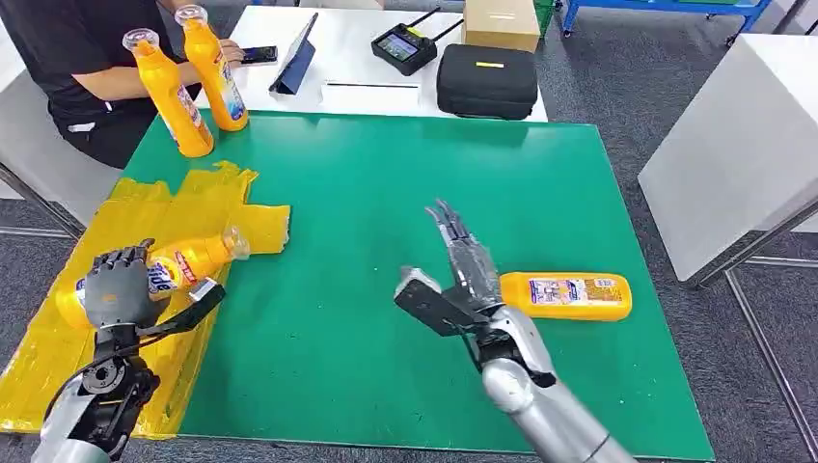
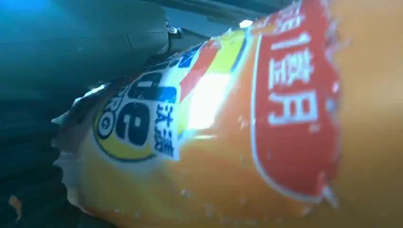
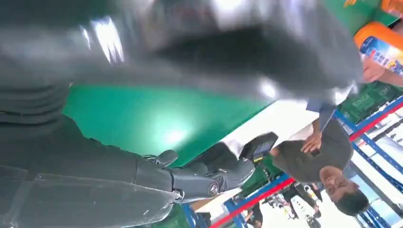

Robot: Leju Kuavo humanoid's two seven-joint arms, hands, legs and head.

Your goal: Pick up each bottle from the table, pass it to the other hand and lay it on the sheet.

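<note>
Held bottle: we see an orange plastic bottle with a blue, red and yellow label [image 1: 183, 267] lying on its side over the crinkled yellow plastic sheet [image 1: 207, 198], its clear cap end toward the green mat; our left hand [image 1: 118, 289] wraps over its body, dark fingers curled across the top. In the left wrist view the same orange bottle [image 2: 228, 142] sits right against the camera, label in plain sight.

Lying bottle: a second orange plastic bottle with a pale printed label [image 1: 567, 295] lies flat on its side on the green table mat [image 1: 367, 212], just beside our right hand [image 1: 461, 280], touching the back of its fingers or clear of them; we cannot tell which.

Right hand: we see it released, fingers straight and spread toward the far edge, thumb jutting to the side, holding nothing. The right wrist view shows its dark fingers [image 3: 209, 178] over the green surface.

Standing bottles: two more orange bottles with clear caps [image 1: 198, 77] stand upright, tilted slightly, at the mat's far left corner, beyond the sheet.

Surroundings: a person in a black shirt [image 1: 68, 58] sits behind those bottles; a black zip case [image 1: 487, 80] rests on the white table [image 1: 357, 68] beyond.
</note>
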